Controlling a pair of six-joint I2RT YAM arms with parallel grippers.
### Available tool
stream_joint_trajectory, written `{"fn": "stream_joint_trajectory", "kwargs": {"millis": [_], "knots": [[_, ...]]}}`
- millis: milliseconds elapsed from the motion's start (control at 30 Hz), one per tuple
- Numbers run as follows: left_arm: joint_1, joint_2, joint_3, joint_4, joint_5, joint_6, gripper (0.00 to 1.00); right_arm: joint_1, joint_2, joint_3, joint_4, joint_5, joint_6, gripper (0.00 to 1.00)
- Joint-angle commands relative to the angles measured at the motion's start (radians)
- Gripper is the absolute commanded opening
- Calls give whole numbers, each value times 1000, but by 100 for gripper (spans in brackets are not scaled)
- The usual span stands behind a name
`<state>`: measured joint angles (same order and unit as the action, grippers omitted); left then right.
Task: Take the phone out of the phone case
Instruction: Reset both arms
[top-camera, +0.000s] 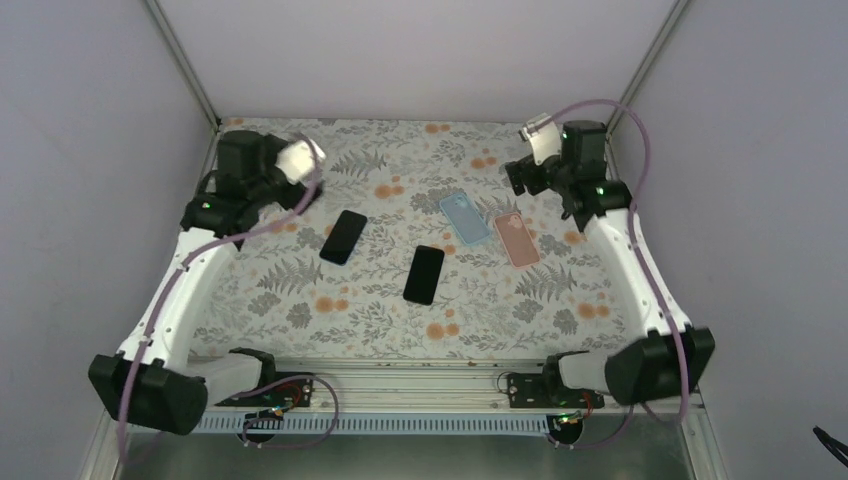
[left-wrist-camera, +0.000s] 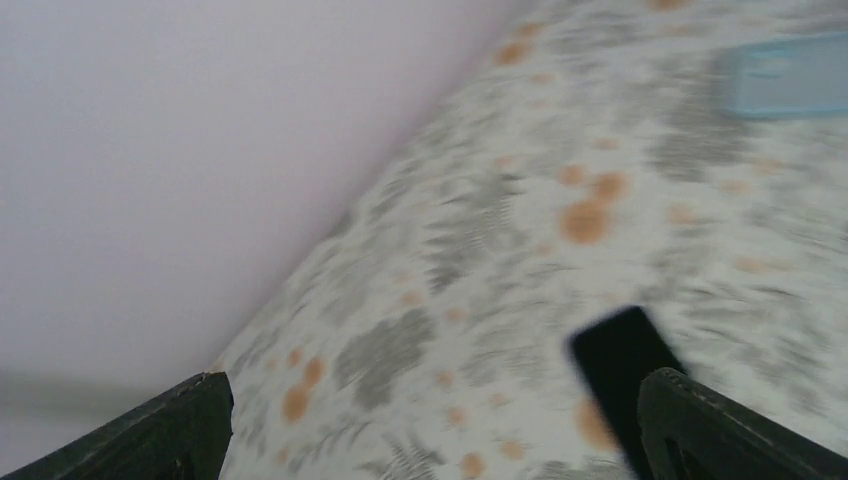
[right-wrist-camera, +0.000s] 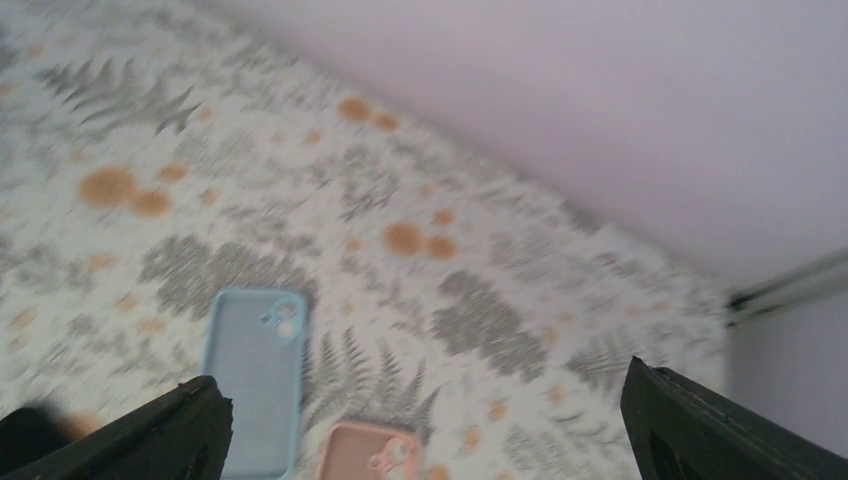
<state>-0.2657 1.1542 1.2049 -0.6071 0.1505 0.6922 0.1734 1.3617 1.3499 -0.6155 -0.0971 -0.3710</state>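
A cloth (top-camera: 380, 320) printed with grey ferns and orange blossoms covers the table, shut in by pale lilac walls (top-camera: 420, 50) on the left, far and right sides. At the far left the left gripper (left-wrist-camera: 440, 430) hangs above the cloth with its fingers (left-wrist-camera: 190, 425) spread wide and nothing between them. Just to its right and a little nearer lies a black phone (top-camera: 343, 237), flat and slanted, its corner showing beside the right finger in the left wrist view (which is smeared). A second black phone (top-camera: 424, 274) lies flat near the middle of the table, apart from the first. Further right and further back come two cases, a light blue case (top-camera: 465, 218) and a pink case (top-camera: 516, 239), side by side and very close, both apart from the phones. They lie between the middle phone and the right gripper (right-wrist-camera: 430, 425), which hangs at the far right, fingers (right-wrist-camera: 700, 425) likewise wide apart and empty. Lilac cables (top-camera: 650, 160) run along both arms. A metal rail (top-camera: 420, 385) at the near edge carries the two bases.
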Motion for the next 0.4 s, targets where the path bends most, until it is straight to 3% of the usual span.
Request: {"fn": "stream_joint_trajectory", "kwargs": {"millis": [0,133,367], "knots": [[232,43,-51,250,-6,-214,100,-17,-70,-195,309,196,57,100],[325,97,-65,309,-29,-281,100,-26,-89,-293,406,270,84,100],[344,95,-103,338,-32,-315,100,-29,-71,-401,492,285,89,100]]}}
